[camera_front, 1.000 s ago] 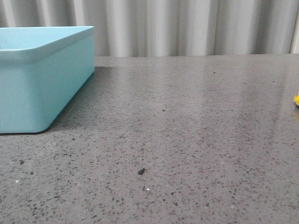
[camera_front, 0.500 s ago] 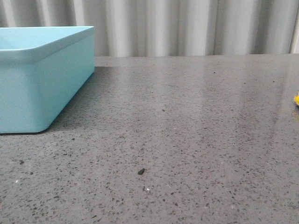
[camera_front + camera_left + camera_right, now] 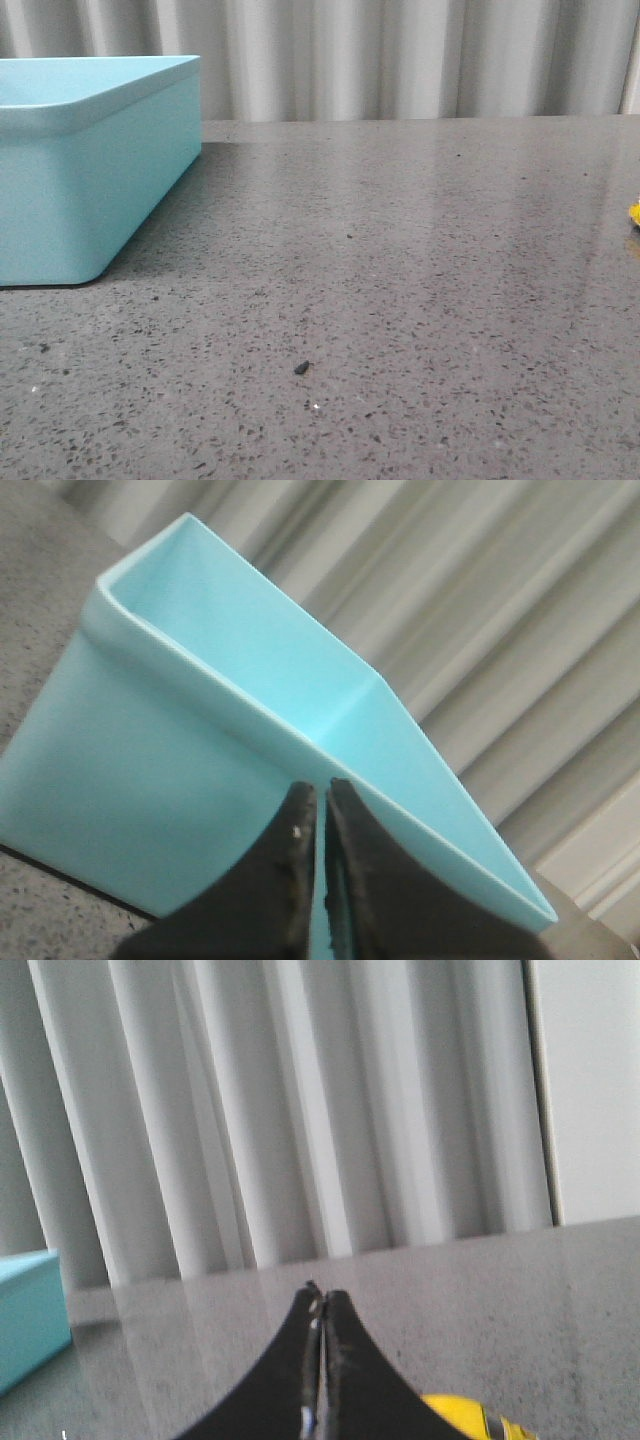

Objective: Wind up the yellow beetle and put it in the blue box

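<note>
While you look from the front, the yellow beetle (image 3: 635, 212) is only a tiny yellow bit at the far right edge of the grey worktop (image 3: 400, 280). From the right wrist view you can see a little more of it, a shiny yellow piece (image 3: 478, 1418) low down, just beside the right tool (image 3: 321, 1305). Your right tool has its two dark tips pressed together, with nothing between them. It hangs near the beetle, but it does not touch it.

The blue box (image 3: 90, 170) sits on the left side of the worktop, well apart from the beetle. Your left tool (image 3: 320, 805) is right by the box's side wall (image 3: 180, 780). Its tips are very nearly together, with just a thin crack showing, and they hold nothing.

Grey curtains (image 3: 400, 55) hang behind the worktop.
</note>
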`<state>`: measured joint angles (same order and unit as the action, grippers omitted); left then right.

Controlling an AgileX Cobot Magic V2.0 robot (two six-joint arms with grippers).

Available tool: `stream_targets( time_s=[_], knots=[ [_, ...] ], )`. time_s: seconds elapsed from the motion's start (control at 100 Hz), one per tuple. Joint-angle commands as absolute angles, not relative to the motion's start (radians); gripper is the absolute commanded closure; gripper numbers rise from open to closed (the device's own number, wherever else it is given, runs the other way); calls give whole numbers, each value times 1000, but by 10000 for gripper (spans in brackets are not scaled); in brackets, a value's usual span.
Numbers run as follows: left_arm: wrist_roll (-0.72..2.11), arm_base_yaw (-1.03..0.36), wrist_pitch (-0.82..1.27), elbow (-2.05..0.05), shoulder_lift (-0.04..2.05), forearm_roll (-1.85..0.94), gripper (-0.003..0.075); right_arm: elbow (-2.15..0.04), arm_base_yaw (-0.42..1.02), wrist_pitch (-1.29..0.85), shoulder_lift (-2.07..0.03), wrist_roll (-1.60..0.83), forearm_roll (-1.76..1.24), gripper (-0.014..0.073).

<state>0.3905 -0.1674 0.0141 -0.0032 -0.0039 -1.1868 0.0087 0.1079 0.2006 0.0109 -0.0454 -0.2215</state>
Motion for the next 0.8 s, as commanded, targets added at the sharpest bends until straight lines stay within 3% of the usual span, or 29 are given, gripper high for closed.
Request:
stream_targets(
  time_s=[0.0,0.44,0.79],
  knots=[
    [385,-177,-36,21,-35,-1200,741,15,104,304,2,-46,-253,646],
    [385,-177,-26,-62,-20,-903,741,-101,104,219,2,-46,-272,646],
    [385,-177,159,-287,186,-630,741,-351,104,-249,-71,-46,-130,646]
  ],
)
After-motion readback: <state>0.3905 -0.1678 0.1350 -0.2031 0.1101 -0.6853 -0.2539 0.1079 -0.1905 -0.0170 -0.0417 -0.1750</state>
